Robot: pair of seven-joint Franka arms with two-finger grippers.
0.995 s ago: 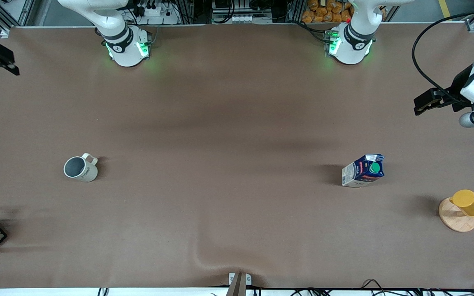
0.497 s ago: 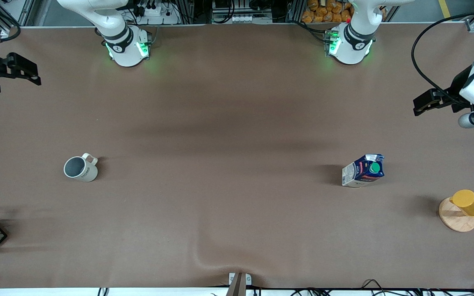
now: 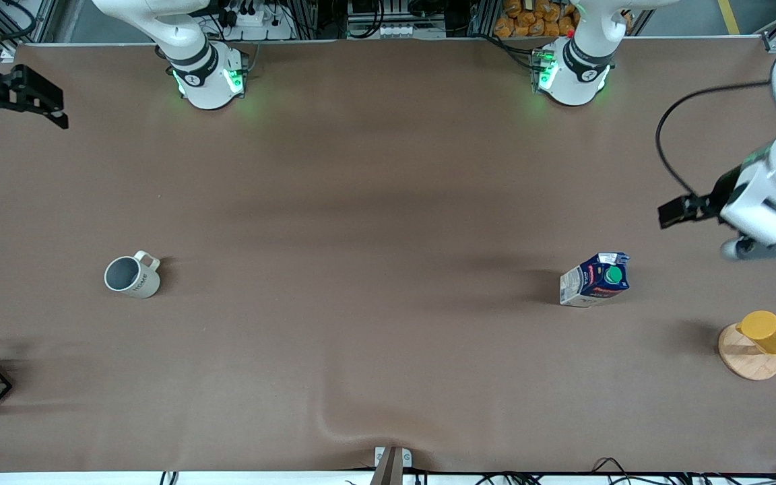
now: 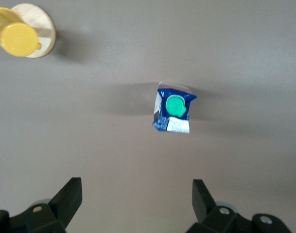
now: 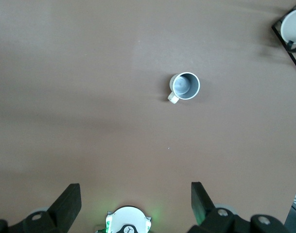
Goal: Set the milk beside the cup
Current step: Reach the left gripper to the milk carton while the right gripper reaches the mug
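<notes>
The milk carton (image 3: 595, 279) stands upright toward the left arm's end of the table, well apart from the cream mug (image 3: 133, 275) at the right arm's end; being tall and narrow, it could be tipped by an off-centre closing of the fingers, or knocked against the yellow cup (image 3: 768, 331) on its wooden disc (image 3: 746, 358) nearby; the left gripper (image 4: 136, 196) hangs above the table near the carton, jaws spread wide, nothing held or touched; the right gripper (image 5: 135, 199) waits high over the right arm's end, jaws likewise spread and empty.

Front view looks down across the table (image 3: 388, 202); both wrist views face straight down on it.
</notes>
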